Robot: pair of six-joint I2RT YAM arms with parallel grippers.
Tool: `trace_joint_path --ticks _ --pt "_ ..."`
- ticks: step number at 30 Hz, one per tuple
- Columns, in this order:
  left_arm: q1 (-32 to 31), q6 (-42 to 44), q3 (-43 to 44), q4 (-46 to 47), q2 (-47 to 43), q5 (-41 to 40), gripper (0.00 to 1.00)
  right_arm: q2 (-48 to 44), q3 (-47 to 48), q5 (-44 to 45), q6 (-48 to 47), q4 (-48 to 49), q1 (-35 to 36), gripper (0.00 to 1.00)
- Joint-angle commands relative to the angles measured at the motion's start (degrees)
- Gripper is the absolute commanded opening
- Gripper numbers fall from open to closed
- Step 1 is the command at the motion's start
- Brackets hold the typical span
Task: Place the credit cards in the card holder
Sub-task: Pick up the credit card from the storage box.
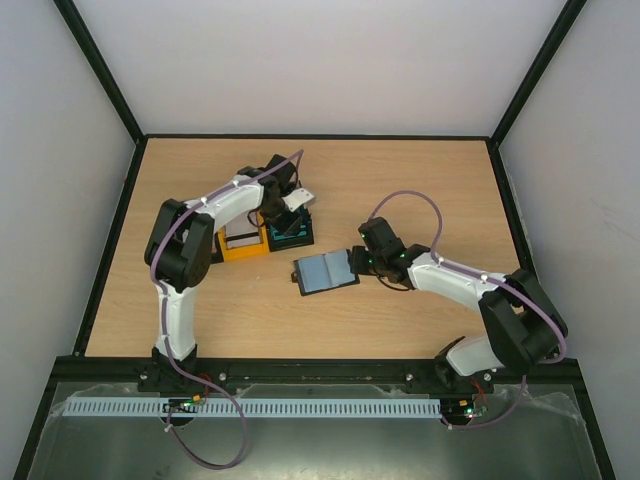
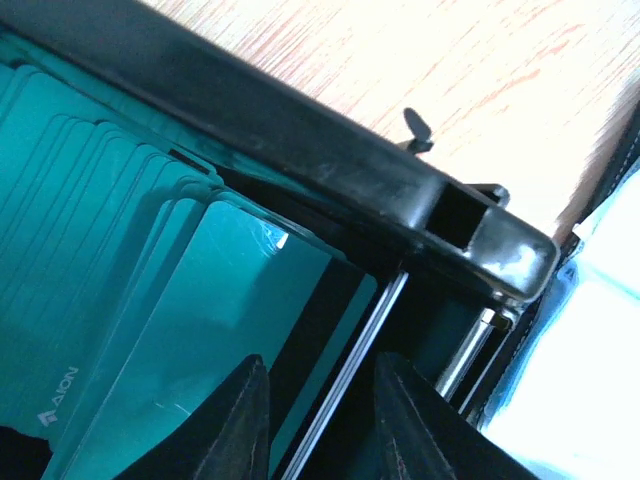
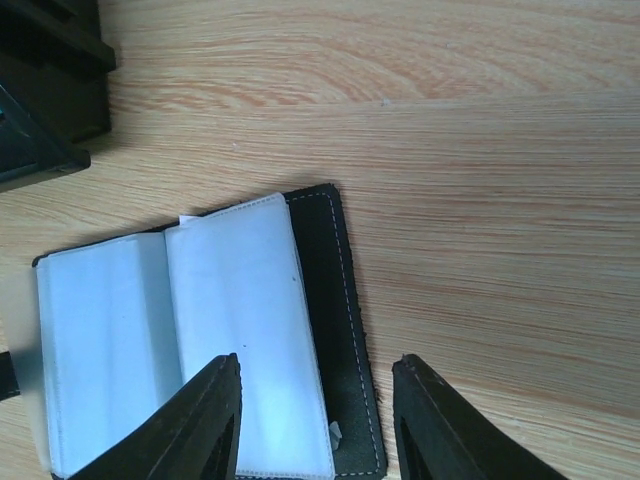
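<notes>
left gripper [image 2: 325, 425] half open around 1 teal card [image 2: 230, 330] edge, tight by the bin wall [image 2: 300, 130]; right gripper [image 3: 320, 425] open, empty, over the card holder [image 3: 240, 330] edge

Robotics laboratory test cell. A wooden table [image 1: 420, 170] is enclosed by plain white walls [image 1: 300, 60] in a black frame [image 1: 103, 70]. The left arm [image 1: 178, 310] and right arm [image 1: 450, 280], trailing purple cables [image 1: 405, 194], are bolted to a rail [image 1: 300, 372] at its near edge, above a slotted cable duct [image 1: 300, 408].

Light wooden table [image 1: 420, 200], yellow plastic bin [image 1: 243, 249] just beside a black plastic bin [image 2: 300, 130], white slotted strip [image 1: 300, 408] along near edge
</notes>
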Motion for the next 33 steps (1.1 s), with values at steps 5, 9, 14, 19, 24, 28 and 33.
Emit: trace_joint_path --ticks 5,9,14,19,24,28,33 --pt "0.72 3.54 1.74 -2.56 0.46 2.39 0.24 -0.81 1.77 2.86 -0.27 -4.35 -0.27 0.41" --pt "0.73 4.1 0.86 -2.81 -0.15 2.48 0.18 -1.85 1.79 4.28 0.24 -5.62 -0.26 0.41" --pt "0.73 4.45 0.66 -3.07 -1.75 1.87 0.11 -2.58 1.38 3.47 0.88 -5.86 -0.26 0.41" --pt "0.73 4.87 1.27 -4.3 -3.35 1.69 0.05 -3.47 1.42 2.21 2.24 -5.48 -0.29 0.41" --pt "0.8 5.43 1.46 -4.73 -5.68 2.03 0.03 -4.67 2.33 -0.36 2.79 -4.32 -0.29 0.42" --pt "0.97 5.59 1.26 -4.21 -7.46 2.63 0.03 -5.04 3.28 -2.07 3.53 -3.22 -0.26 0.42" --pt "1.59 4.83 -0.21 -2.39 -9.47 3.81 0.03 -4.65 3.98 -4.34 4.81 -0.5 -0.26 0.46"
